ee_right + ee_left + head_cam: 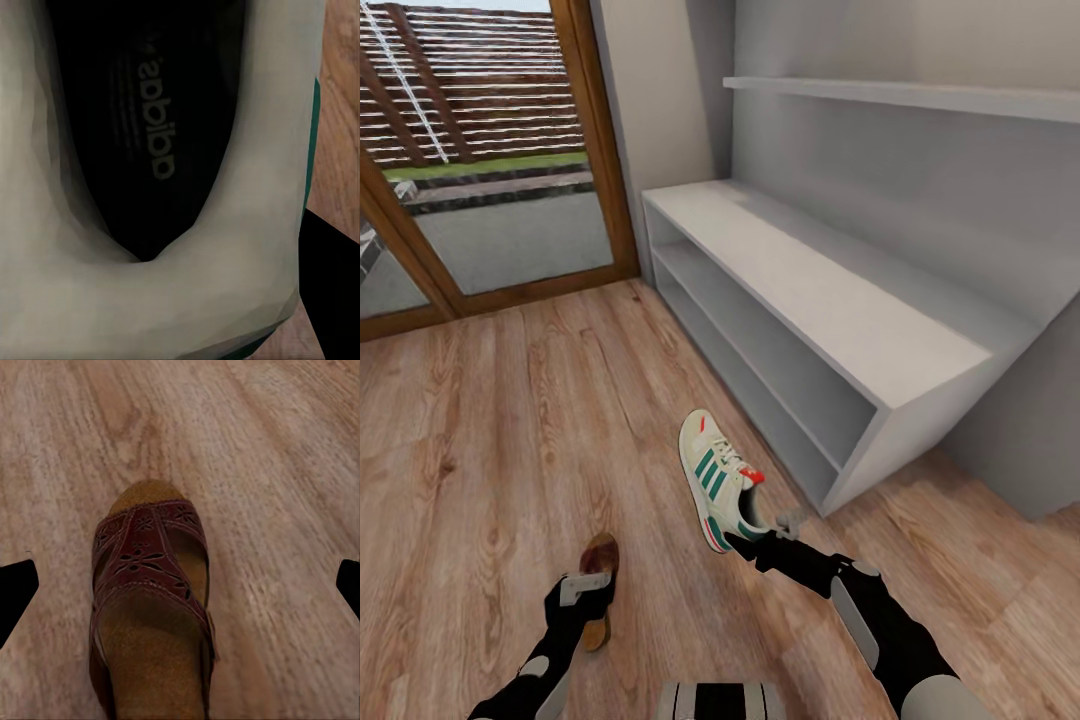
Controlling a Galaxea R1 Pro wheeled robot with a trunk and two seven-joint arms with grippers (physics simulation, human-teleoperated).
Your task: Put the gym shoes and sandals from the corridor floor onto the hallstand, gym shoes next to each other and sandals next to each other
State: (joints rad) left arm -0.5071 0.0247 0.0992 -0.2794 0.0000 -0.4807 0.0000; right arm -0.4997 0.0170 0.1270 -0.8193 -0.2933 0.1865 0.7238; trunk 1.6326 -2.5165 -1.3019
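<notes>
Nearest, at lower left, the left gripper [586, 588] hangs over a sandal [599, 583] that lies flat on the corridor floor [480, 420]. In the left wrist view the sandal [150, 615] sits centred between two dark fingertips [15, 598] set wide apart, one on each side and clear of it: the gripper is open. The sandal's long axis runs near-to-far, toe pointing away from the robot. To the right and slightly farther, the right gripper [765, 530] is at the heel of a gym shoe [718, 478], whose long axis runs from near right to far left, toe away. The right wrist view looks straight into the shoe's opening [142, 135]; those jaws have clamped the heel collar. Beyond the shoe, to the right, stands the hallstand [830, 310]; the right arm is the nearer one to it.
</notes>
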